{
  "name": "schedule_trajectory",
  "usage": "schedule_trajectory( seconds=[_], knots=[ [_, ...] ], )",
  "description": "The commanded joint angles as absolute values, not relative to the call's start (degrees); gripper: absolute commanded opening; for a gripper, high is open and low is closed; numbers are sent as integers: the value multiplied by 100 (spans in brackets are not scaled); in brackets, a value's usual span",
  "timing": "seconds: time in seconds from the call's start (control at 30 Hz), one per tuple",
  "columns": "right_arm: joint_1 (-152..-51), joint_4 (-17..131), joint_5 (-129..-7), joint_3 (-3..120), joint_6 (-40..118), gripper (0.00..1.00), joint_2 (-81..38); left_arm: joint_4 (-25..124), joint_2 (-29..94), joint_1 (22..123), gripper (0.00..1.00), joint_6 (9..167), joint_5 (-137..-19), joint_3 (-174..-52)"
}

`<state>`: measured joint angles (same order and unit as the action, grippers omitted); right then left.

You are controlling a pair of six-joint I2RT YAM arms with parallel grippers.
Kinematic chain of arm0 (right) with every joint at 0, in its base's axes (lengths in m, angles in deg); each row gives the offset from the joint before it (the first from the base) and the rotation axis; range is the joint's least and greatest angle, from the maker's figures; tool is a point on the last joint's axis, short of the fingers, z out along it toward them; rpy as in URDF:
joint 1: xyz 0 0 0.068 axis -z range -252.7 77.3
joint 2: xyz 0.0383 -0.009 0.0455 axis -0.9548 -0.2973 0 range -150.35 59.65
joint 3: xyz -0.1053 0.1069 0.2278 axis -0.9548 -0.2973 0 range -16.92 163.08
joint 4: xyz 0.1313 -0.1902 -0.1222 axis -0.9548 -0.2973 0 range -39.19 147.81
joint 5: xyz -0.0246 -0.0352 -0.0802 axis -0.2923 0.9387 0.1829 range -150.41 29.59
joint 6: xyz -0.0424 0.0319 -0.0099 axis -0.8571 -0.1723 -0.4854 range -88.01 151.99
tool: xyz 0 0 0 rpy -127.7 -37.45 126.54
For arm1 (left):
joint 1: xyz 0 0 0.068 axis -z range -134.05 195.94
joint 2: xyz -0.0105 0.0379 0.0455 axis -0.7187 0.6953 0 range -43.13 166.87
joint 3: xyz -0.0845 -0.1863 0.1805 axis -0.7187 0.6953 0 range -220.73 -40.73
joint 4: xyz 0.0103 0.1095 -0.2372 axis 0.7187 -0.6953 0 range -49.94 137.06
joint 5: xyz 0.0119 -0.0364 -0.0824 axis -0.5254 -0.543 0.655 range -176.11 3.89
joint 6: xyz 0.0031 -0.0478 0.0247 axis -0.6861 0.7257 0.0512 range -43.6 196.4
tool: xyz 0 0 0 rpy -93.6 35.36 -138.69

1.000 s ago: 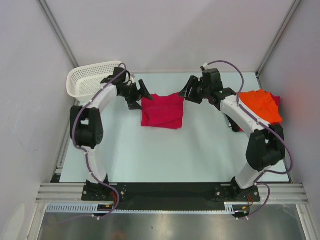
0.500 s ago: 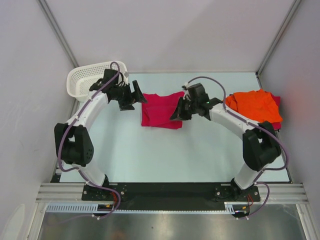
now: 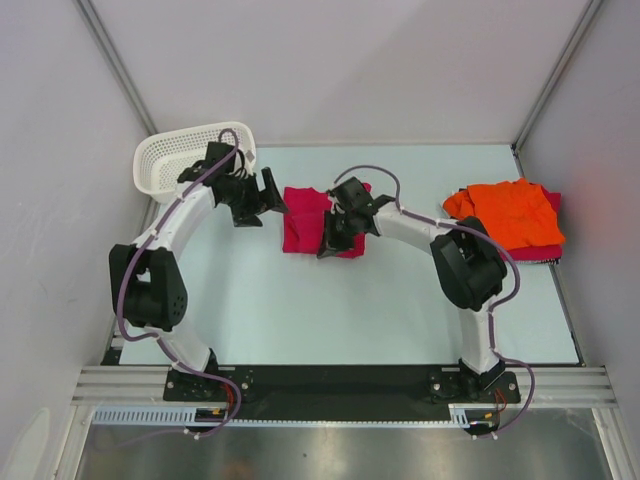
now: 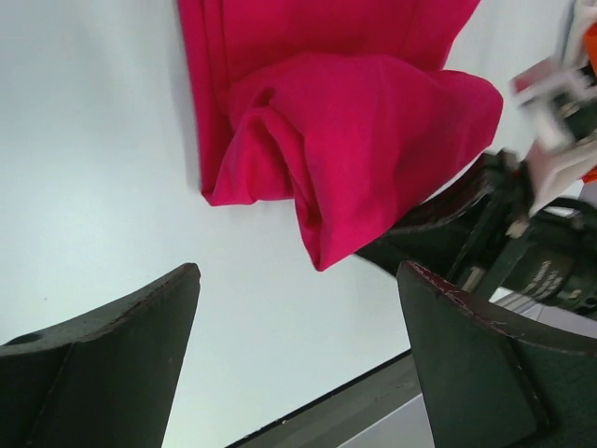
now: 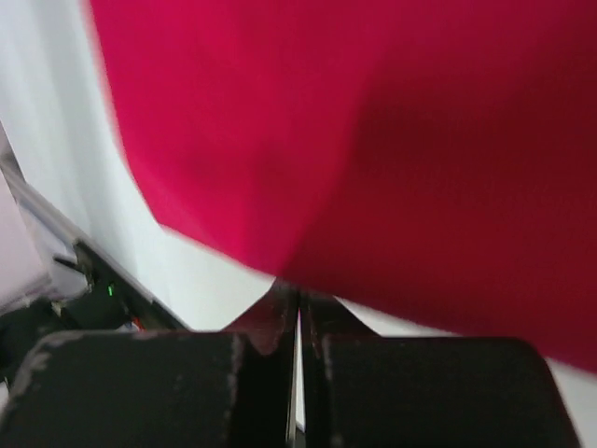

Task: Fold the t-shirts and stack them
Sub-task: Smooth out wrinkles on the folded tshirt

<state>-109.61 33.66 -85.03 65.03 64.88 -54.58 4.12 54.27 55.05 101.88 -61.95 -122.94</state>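
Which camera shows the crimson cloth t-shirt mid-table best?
Left wrist: the crimson cloth t-shirt is close, folds clear. Top external has it small, partly under the right arm; right wrist, only a red blur.

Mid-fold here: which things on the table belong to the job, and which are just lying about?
Job: crimson t-shirt; orange t-shirt; second crimson t-shirt, under the orange one.
Lying about: white mesh basket.

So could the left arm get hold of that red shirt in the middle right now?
Probably yes. The left gripper stands open beside the crimson shirt, with only bare table between them. The right gripper pinches the shirt's other side, clear of that path.
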Motion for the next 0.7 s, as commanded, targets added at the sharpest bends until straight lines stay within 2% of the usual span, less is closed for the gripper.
schedule_trajectory(
  seconds=[0.0, 0.27, 0.43, 0.67],
  knots=[
    [-10900, 3004, -7660, 7816, 6065, 0, -5864, 356, 5249, 5333, 93, 10014, -6282, -12247],
    [-10848, 2590, -5586, 9267, 5845, 0, -6436, 294, 5240, 5262, 93, 9917, -6308, -12203],
    [-10891, 2590, -4339, 9321, 5880, 0, -6427, 268, 5258, 5254, 93, 9873, -6265, -12212],
    [-11049, 3203, -3949, 8900, 5748, 0, -5980, 617, 5214, 5254, 93, 9952, -5782, -12133]
  ],
)
